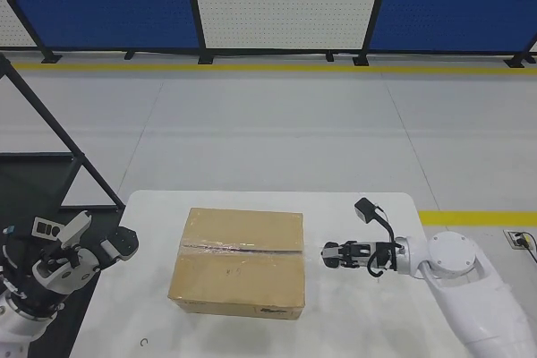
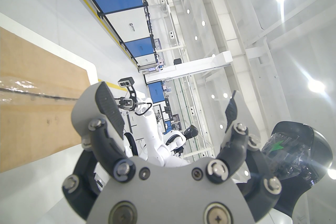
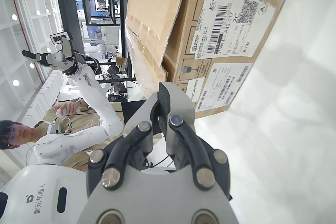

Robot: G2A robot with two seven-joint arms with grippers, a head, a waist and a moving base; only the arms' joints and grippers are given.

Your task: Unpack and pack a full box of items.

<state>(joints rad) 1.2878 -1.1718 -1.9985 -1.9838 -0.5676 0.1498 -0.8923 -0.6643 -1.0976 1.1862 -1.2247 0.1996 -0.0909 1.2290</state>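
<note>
A brown cardboard box (image 1: 239, 262) sits in the middle of the white table (image 1: 358, 313), its top flaps closed and taped along the seam. My right gripper (image 1: 326, 255) hovers just off the box's right side, fingers shut and holding nothing. The right wrist view has that gripper (image 3: 164, 89) pointing at the box (image 3: 210, 25) near the side with shipping labels. My left gripper (image 1: 125, 242) stays at the table's left edge, away from the box. In the left wrist view the left gripper (image 2: 168, 89) is open and empty, with the box top (image 2: 31, 93) off to one side.
A black metal frame (image 1: 36, 116) stands on the floor beyond the table's left end. A small ring (image 1: 143, 342) lies near the table's front left edge. Bare table surrounds the box on all sides.
</note>
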